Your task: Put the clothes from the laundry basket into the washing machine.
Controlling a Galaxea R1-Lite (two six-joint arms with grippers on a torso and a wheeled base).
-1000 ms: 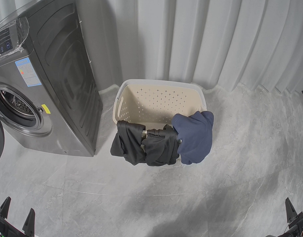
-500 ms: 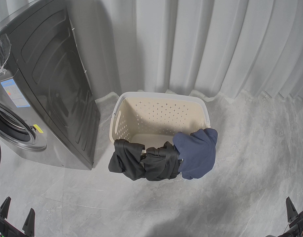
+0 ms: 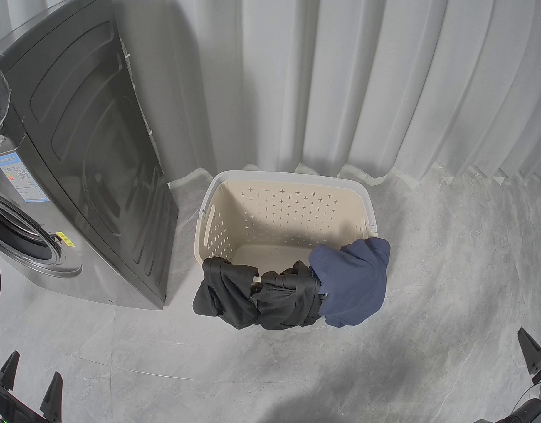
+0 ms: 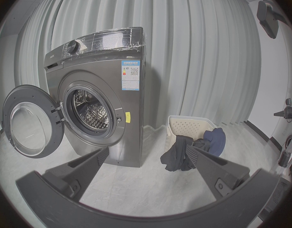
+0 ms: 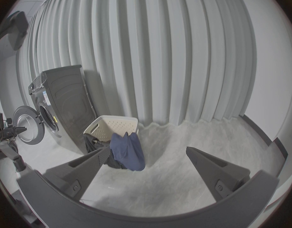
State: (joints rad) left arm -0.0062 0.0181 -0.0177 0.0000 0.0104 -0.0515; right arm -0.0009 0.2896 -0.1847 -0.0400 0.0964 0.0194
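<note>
Clothes blk + navy, draped over cream basket rim; L gripper, R gripper wide open.

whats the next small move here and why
Probably extend the right gripper toward the navy garment draped over the near rim of the laundry basket; that gripper is open, empty and well short of it, and the garment hangs on its side.

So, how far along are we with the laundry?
Done: the washer door stands open; the drum looks empty. In hand: nothing; the left gripper and right gripper have jaws open and empty, short of the basket. Left: the black clothes and blue garment draped over its near rim all need loading.
</note>
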